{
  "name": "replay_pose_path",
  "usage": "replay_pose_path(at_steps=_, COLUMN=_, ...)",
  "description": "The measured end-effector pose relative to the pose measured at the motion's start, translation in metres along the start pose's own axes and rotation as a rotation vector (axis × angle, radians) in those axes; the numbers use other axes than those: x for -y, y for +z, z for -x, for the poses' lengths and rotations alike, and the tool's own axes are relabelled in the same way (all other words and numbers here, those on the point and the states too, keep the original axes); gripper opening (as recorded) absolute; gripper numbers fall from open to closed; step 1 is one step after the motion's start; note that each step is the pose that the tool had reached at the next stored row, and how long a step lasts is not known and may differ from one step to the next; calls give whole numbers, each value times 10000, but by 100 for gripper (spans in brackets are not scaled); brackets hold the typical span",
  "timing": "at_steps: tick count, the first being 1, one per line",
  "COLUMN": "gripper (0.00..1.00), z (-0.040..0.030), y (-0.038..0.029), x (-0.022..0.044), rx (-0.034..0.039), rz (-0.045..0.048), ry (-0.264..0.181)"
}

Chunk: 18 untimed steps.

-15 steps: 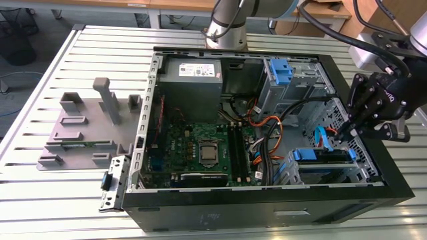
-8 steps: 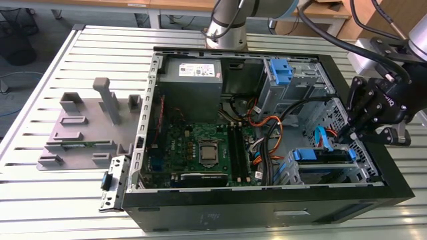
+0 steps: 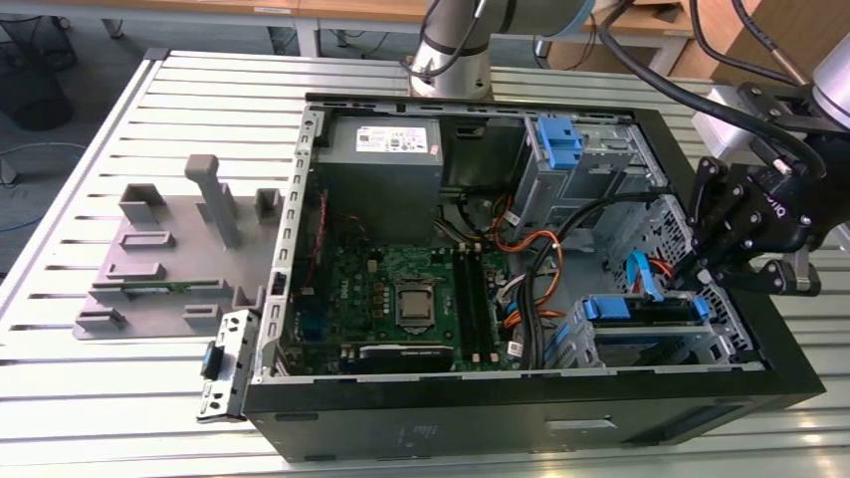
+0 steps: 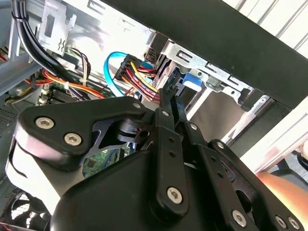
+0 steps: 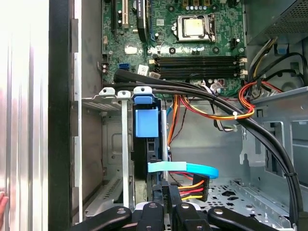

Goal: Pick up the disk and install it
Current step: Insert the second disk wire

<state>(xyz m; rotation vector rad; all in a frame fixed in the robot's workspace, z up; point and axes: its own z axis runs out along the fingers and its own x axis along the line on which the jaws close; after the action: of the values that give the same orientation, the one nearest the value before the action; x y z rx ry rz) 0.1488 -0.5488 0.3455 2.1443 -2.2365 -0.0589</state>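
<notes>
The disk [image 3: 638,309] stands on edge in the drive bay at the near corner of the open computer case, on the exterior view's right, with its blue bracket showing. In the first wrist view the disk [image 5: 154,154] is a dark edge below its blue end tab [image 5: 146,122]. My gripper [image 3: 691,284] reaches into the case over that bay. Its black fingers are drawn close together beside the end of the disk in both wrist views [image 5: 163,190] [image 4: 172,82], next to the blue bracket [image 4: 192,79]. A light-blue data cable [image 5: 185,168] and a coloured power plug [image 5: 192,185] lie right beside the fingers.
The case holds a motherboard [image 3: 398,299], a grey power supply box [image 3: 378,159], an upper bay with blue latches [image 3: 564,139] and thick black cables [image 5: 216,101] across the middle. A grey fixture [image 3: 159,249] lies on the slatted table. Part of a hand [image 4: 284,187] shows near the case.
</notes>
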Motion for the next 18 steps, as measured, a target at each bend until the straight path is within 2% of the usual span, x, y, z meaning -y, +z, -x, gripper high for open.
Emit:
replay_pose_path(at_steps=5, gripper=16, z=0, y=1, x=0, rx=-1, rz=0, ry=-36)
replay_pose_path(at_steps=14, gripper=16, z=-16, y=11, x=-7, rx=-38, rz=-107, ry=-735)
replay_pose_path(at_steps=18, gripper=16, z=-26, y=19, x=-24, rx=-46, rz=-144, ry=-916)
